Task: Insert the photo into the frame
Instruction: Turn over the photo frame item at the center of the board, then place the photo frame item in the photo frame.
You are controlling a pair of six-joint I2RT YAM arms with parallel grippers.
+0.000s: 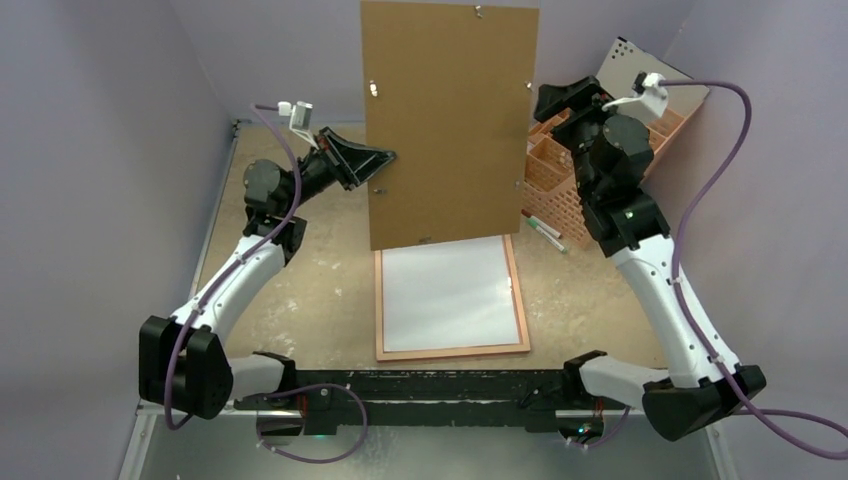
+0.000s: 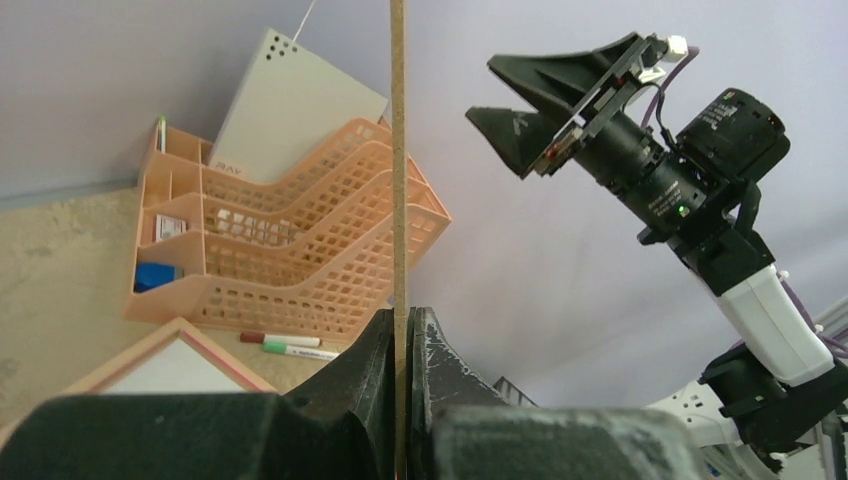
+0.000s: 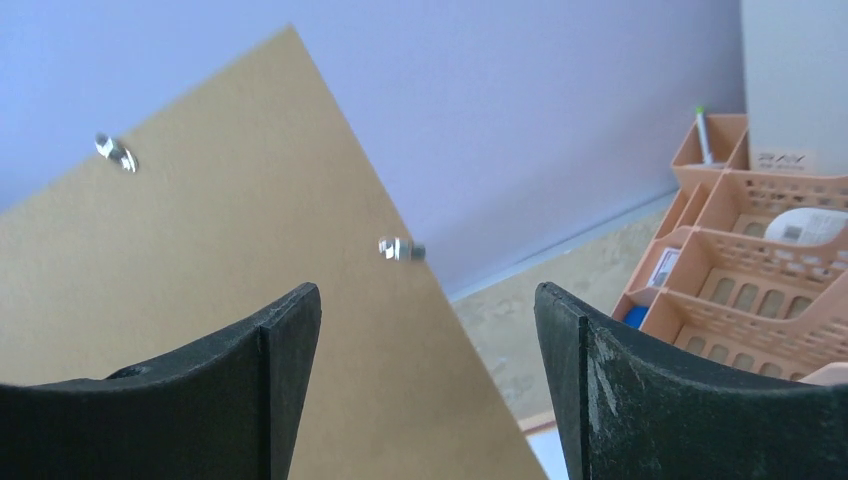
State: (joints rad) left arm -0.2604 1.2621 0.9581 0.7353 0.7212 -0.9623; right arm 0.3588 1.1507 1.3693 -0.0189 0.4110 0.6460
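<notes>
The frame [image 1: 522,300] lies flat on the table with its pale peach-wood reverse up. Inside it lies the photo [image 1: 447,292], white back upward; its picture side is hidden. Above the frame's far end, my left gripper [image 1: 385,160] is shut on the left edge of a plain brown backing board [image 1: 450,120], which it holds upright in the air. In the left wrist view the board's thin edge [image 2: 398,150] runs up from between the left gripper [image 2: 410,318]. My right gripper [image 1: 545,100] hangs open beside the board's right edge, and nothing sits between its jaws [image 3: 428,300].
A peach plastic desk organiser [image 1: 560,170] stands at the back right with a grey panel behind it. Two markers [image 1: 545,230] lie in front of it, next to the frame's right side. Purple walls close in on both sides.
</notes>
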